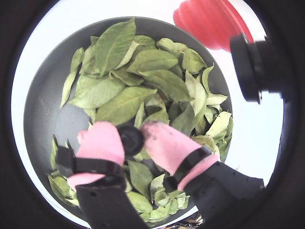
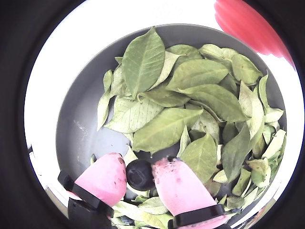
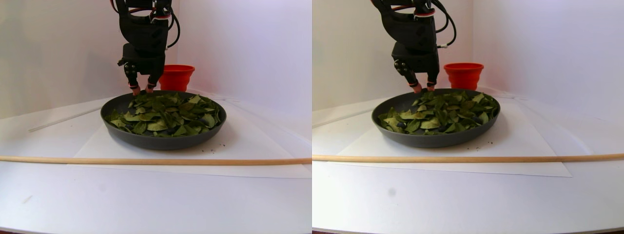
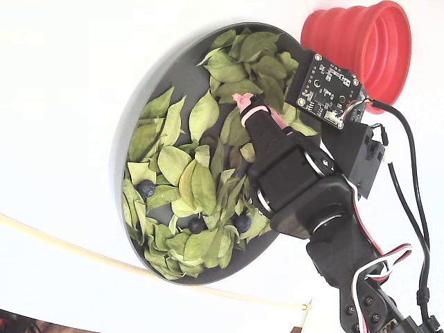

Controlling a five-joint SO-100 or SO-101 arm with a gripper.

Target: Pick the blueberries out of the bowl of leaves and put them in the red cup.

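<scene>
Gripping one blueberry (image 1: 130,138) between my two pink fingertip pads (image 2: 178,188), my tool (image 2: 139,174) stands narrowed on it; both wrist views show the dark berry pinched between the pads, just above the leaves.

Bowl (image 1: 45,102): large, shallow, dark grey, directly beneath my tool. It carries a loose layer of green and yellow-green leaves (image 2: 164,128) over most of its floor, with a bare grey patch to the left of my tool in both wrist views. In the stereo pair view my tool (image 3: 142,89) hangs over the bowl's far rim, fingertips about level with the top of the leaves.

Other blueberries: the fixed view shows three more lying among the leaves at the side of the bowl away from my fingertips: one (image 4: 146,188) near the left rim, two (image 4: 242,223) lower down beside my arm. Whether others lie hidden under leaves I cannot tell.

Red cup (image 4: 365,47): upright on the white tabletop (image 3: 146,200) just outside the bowl's rim, beyond my tool, with a camera module between it and my fingertips in the fixed view. Its inside is only partly visible; I cannot tell what it holds.

A thin wooden rod (image 3: 146,160) lies across the tabletop, well apart from my tool, on the near side of the bowl.
</scene>
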